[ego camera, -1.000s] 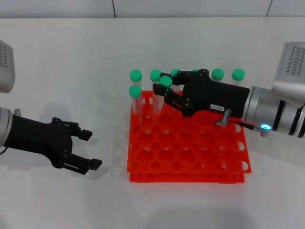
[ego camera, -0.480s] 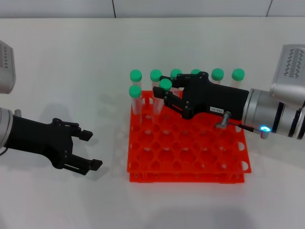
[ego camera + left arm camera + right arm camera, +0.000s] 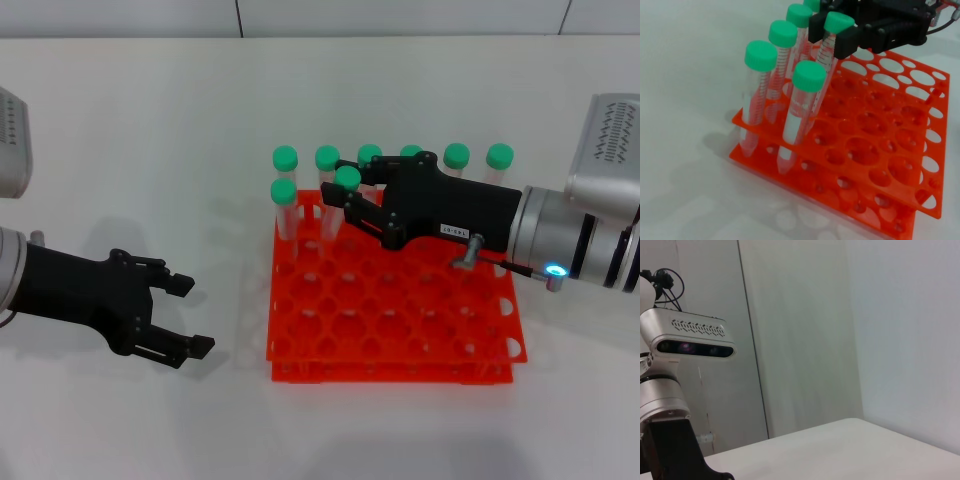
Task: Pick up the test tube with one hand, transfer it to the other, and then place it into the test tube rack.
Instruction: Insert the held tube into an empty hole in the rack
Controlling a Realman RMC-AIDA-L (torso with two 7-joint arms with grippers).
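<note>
Step in hand, as I read it: the last one, seating the tube in the rack; pickup and handover look done since the right arm had it. Nearest the robot, the left gripper (image 3: 185, 315) sat idle low over the white table (image 3: 150, 140), well clear of the rack on its left side, fingers spread wide and holding nothing. Next out, the test tube rack (image 3: 400, 330), orange-red and two-tiered, lay flat on the table with its near rows of holes unfilled. Over its far-left part the right gripper (image 3: 348, 203) reached in from the right, fingers closed on the test tube (image 3: 827, 50) just under its green cap (image 3: 347, 177). In the left wrist view the tube leaned, cap tipped toward the gripper, lower end already down among the holes in the second row beside a neighbouring tube (image 3: 799, 112); whether the tip had reached the lower tier I couldn't tell, other tubes blocked it. Farthest back, the remaining green-capped tubes (image 3: 456, 158) stood upright along the back row, one more at the left end of the second row. Next move, my guess: straighten the tube to vertical, ease it down until it bottoms out, then spread the fingers and lift straight up. Risk: fingers sit close to the back-row caps, so a sideways exit could knock a neighbour.
</note>
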